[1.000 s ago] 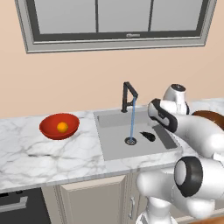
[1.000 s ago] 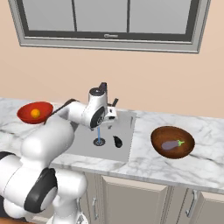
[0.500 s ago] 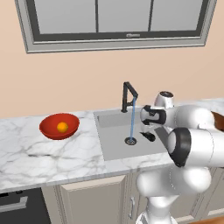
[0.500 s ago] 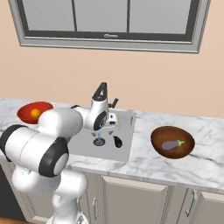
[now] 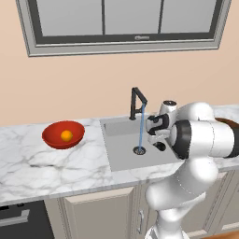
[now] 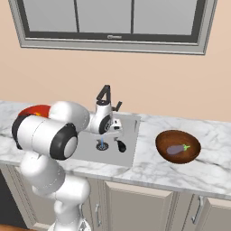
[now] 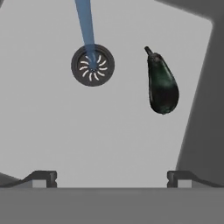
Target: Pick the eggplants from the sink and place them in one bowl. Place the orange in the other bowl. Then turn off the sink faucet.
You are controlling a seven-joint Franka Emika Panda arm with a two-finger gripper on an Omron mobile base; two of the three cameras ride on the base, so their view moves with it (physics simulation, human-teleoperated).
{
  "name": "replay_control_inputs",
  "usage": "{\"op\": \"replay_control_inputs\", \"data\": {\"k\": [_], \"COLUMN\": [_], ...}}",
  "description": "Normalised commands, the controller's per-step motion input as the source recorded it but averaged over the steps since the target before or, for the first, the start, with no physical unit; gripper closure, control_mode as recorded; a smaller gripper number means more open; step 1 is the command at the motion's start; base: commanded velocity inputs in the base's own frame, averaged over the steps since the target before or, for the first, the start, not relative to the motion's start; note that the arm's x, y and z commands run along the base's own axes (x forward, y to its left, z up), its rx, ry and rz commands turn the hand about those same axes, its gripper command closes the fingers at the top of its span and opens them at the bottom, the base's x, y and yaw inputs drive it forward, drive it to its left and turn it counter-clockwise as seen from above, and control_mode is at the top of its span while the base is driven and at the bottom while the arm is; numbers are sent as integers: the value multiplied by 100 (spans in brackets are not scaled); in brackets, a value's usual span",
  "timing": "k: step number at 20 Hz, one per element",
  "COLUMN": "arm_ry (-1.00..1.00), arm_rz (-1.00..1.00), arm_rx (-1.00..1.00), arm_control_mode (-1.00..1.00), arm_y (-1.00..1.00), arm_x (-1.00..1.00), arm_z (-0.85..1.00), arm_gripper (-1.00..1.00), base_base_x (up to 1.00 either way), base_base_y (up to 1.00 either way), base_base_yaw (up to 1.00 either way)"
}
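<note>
Left base view: orange (image 5: 66, 135) in the red bowl (image 5: 51, 136) on the marble surface (image 5: 56, 165); water falling from the black faucet (image 5: 137, 103) into the sink (image 5: 122, 156).

Right base view: pale eggplant (image 6: 177, 149) in the brown bowl (image 6: 169, 140); dark eggplant (image 6: 121, 145) on the basin floor, right of the drain.

Hand view: fingers (image 7: 43, 177) spread wide apart, empty, above the basin; dark eggplant (image 7: 161, 84) ahead, nearer the right tip, beside the drain (image 7: 92, 65).
</note>
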Motion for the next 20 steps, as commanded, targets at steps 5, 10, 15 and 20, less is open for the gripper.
{"op": "replay_control_inputs", "data": {"k": [5, 10, 15, 20], "arm_ry": [0, -3, 0, 0], "arm_rz": [2, 1, 1, 0], "arm_rx": [-10, -3, 0, 0], "arm_control_mode": [-100, -100, -100, -100], "arm_y": [-6, -25, -15, 0], "arm_x": [12, 23, 22, 30], "arm_z": [-30, -8, -24, -34], "arm_gripper": [-100, -100, -100, -100], "base_base_x": [0, 0, 0, 0], "base_base_y": [0, 0, 0, 0], "base_base_yaw": [0, 0, 0, 0]}}
